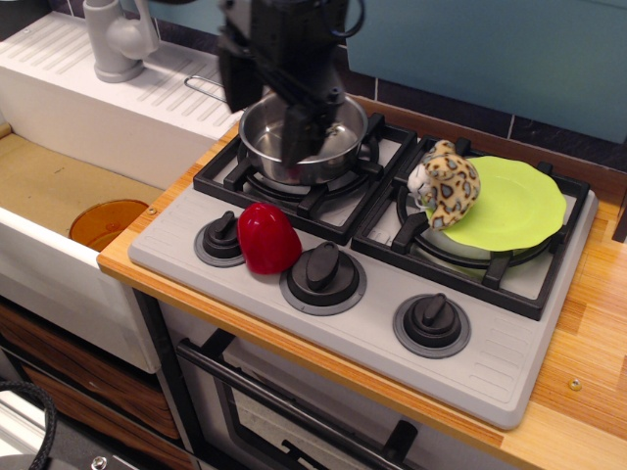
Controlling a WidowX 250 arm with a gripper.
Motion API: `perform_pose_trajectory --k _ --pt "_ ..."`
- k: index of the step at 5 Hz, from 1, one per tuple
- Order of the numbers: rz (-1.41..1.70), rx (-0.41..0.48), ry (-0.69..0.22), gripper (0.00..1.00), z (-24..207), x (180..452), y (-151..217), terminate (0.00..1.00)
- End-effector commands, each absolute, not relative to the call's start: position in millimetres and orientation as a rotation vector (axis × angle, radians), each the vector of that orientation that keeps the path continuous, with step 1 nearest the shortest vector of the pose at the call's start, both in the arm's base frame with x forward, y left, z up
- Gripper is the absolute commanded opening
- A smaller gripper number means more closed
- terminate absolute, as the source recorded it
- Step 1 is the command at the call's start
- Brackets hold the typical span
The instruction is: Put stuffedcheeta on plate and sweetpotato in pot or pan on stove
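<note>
Already the stuffedcheeta [449, 184] lies on the left edge of the plate [519, 206], well off to the right of the fingers, so by my reading the step in hand is fetching the sweetpotato [267, 238]. The gripper [266, 113] hangs blurred over the pan [299, 139], with one dark finger [299, 137] showing against the steel bowl and the other at the pan's left rim; the jaws stand apart and nothing is between them. The sweetpotato sits below and toward the camera from the fingertips, on the grey panel of the stove [509, 377], wedged between the left knob [220, 235] and the middle knob [323, 272], touching or almost touching both. To do this well, bring the open fingers straight down over the red cone so that one pad lands on each free flank, not on the sides crowded by the knobs. It looks glossy and tapered, so it may squirt upward if pinched high; grip low and around the widest part, then lift clear of the grate before crossing to the pan.
</note>
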State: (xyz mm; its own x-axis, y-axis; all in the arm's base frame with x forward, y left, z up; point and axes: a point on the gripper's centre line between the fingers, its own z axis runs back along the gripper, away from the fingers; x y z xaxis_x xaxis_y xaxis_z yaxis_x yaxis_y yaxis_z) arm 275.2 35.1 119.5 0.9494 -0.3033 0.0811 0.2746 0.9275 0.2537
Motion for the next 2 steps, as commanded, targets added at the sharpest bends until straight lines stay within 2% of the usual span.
perform_pose_trajectory --k 1,2 --pt "-0.223 0.281 -0.177 1.00 126.1 265.2 44.1 0.00" --pt "-0.214 0.252 -0.195 1.00 114.0 258.4 47.2 0.00"
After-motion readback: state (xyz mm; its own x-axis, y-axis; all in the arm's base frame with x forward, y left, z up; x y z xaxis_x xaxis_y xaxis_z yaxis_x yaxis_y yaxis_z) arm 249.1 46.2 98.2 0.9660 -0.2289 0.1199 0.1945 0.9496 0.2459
